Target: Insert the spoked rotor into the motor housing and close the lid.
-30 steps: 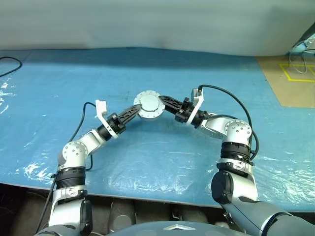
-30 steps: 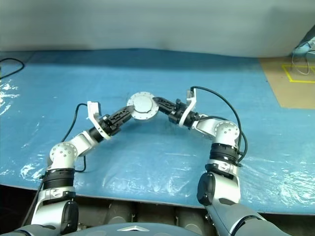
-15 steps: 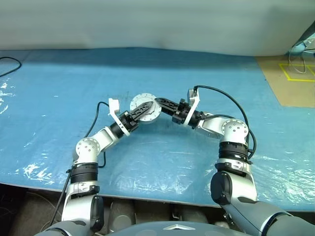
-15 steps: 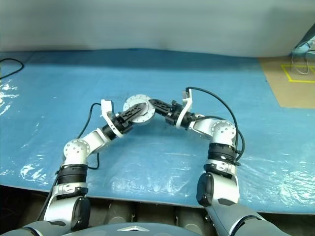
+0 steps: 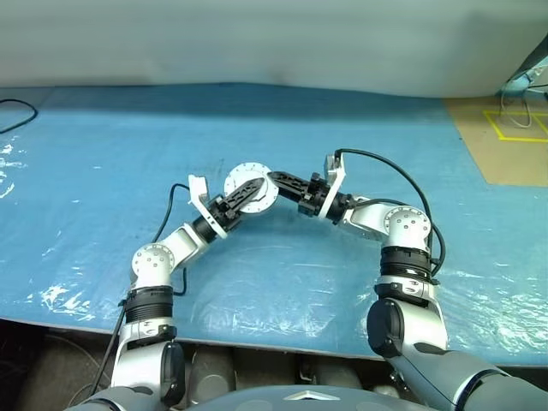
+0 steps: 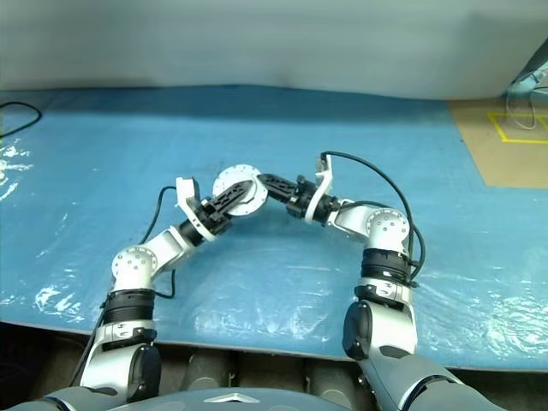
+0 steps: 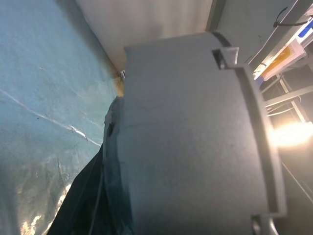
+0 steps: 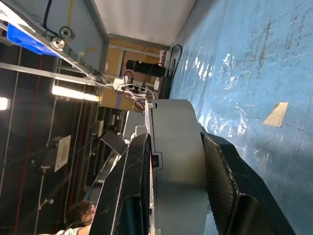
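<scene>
- Blue plastic sheeting covers the table, with a pale wall behind it and a tan floor patch marked with yellow tape at the far right.
- Held up above the middle of the table is a round silver puck, the motor housing with its flat grey face toward the camera; whether the lid is already on it cannot be told from these views.
- The right gripper grips the motor housing by its thickness, one black finger on each flat face, as the right wrist view shows; its hold looks the same as a second ago.
- The left gripper now lies across the front face of the motor housing, its dark fingers overlapping the disc. A second ago it only reached the disc's left edge, so it has moved in toward the right.
- How far the left gripper is closed, and whether it actually presses on the housing, cannot be told; the left wrist view is taken up by the grey wall of the housing close in front of it.
- The motor housing itself sits a little left of and lower than where it was a second ago in the head views.
- A black cable lies at the table's far left edge.
</scene>
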Available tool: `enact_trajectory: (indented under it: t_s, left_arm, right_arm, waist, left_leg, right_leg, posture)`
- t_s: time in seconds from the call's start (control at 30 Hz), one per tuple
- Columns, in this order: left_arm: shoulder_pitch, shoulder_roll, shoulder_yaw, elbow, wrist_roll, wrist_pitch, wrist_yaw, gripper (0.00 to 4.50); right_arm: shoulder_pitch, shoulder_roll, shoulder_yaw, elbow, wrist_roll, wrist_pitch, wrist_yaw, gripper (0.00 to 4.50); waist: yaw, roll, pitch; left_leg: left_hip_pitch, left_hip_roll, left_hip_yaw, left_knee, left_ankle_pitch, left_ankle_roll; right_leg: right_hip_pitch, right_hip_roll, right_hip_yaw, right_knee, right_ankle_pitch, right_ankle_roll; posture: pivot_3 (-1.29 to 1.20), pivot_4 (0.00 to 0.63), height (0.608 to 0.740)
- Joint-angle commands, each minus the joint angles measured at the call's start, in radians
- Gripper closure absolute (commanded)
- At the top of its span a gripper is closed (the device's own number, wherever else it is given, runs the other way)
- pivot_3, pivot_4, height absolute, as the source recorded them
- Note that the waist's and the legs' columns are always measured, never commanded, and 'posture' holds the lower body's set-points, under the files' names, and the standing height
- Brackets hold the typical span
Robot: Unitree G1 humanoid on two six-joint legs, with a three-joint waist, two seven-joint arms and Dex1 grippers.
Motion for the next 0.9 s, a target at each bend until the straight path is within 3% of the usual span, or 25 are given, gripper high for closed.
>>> enact_trajectory:
  t_s: [0.03,0.4,0.6,0.7,0.9]
  left_arm:
    - [-0.013,-0.001,0.030,-0.021,-0.028,-0.005,0.039,1.88]
    - [-0.050,-0.001,0.021,0.010,0.026,-0.081,0.092,1.90]
    - [-0.115,0.002,0.056,0.052,0.028,-0.146,0.097,1.90]
    - [-0.138,0.001,0.071,0.069,0.035,-0.170,0.105,1.90]
    - [-0.219,0.052,0.125,0.209,0.169,-0.393,0.154,1.90]
  right_arm:
    - [-0.022,0.009,0.006,-0.053,0.042,-0.024,0.030,3.26]
    - [-0.006,0.003,0.048,-0.073,-0.025,-0.148,0.009,3.26]
    - [-0.004,-0.005,0.063,-0.068,-0.013,-0.164,0.035,1.27]
    - [-0.007,-0.003,0.056,-0.060,0.001,-0.160,0.034,1.27]
    - [-0.005,-0.024,0.068,-0.047,-0.060,-0.219,0.005,1.27]
  waist:
    - [0.001,0.000,0.000]
    - [0.001,0.000,0.000]
    - [-0.003,-0.001,0.000]
    - [-0.002,-0.001,0.000]
    - [-0.002,-0.001,0.001]
  left_leg:
    - [0.000,0.000,0.000,0.001,0.000,0.000]
    - [0.000,0.000,0.000,0.002,0.000,0.000]
    - [0.000,0.000,-0.001,0.003,0.000,0.000]
    - [-0.001,0.000,-0.001,0.003,0.000,0.000]
    - [-0.001,0.000,-0.001,0.004,0.000,0.000]
  right_leg:
    - [0.000,0.000,0.000,0.000,0.000,0.000]
    - [0.000,0.000,0.000,0.000,0.000,0.000]
    - [0.001,0.000,0.000,0.000,0.001,0.001]
    - [0.001,0.000,0.000,0.000,0.001,0.001]
    - [0.001,0.000,0.000,0.000,0.001,0.002]
  posture:
    - [0.00,0.150,0.740]
    - [0.00,0.150,0.740]
    - [0.00,0.150,0.740]
    - [0.00,0.150,0.740]
    - [0.00,0.150,0.740]
